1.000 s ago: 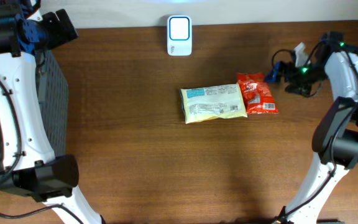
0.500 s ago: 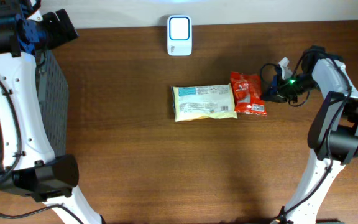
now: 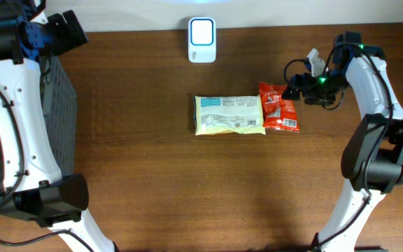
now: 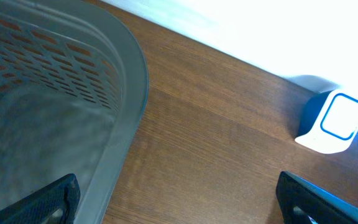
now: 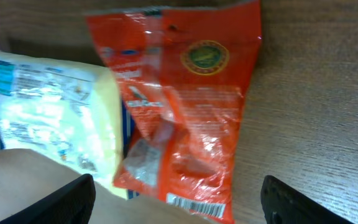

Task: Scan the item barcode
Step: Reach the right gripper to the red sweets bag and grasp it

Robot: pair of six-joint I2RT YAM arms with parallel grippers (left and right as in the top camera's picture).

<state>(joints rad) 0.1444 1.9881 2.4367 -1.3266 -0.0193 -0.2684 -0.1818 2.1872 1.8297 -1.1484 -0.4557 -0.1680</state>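
A red snack packet [image 3: 279, 107] lies flat on the wooden table, its left edge against a pale yellow packet [image 3: 229, 115]. In the right wrist view the red packet [image 5: 188, 106] fills the middle, with its barcode [image 5: 195, 206] showing at the bottom edge, and the yellow packet [image 5: 55, 115] lies left of it. My right gripper [image 3: 294, 89] hovers just over the red packet's right end, open, its jaws wide on either side [image 5: 178, 190] and holding nothing. The white and blue scanner [image 3: 201, 31] stands at the table's back edge. My left gripper [image 3: 72, 31] is open at the far left, over the basket's rim [image 4: 179, 196].
A grey mesh basket [image 3: 58, 119] stands at the table's left edge, and it also shows in the left wrist view [image 4: 73, 81]. That view shows the scanner [image 4: 335, 121] at the right. Bare wood lies between the basket and the packets.
Both packets slid a little to the left as my right gripper came against the red one. The gripper has since pulled back up and away, with its jaws apart. The left arm has not moved.
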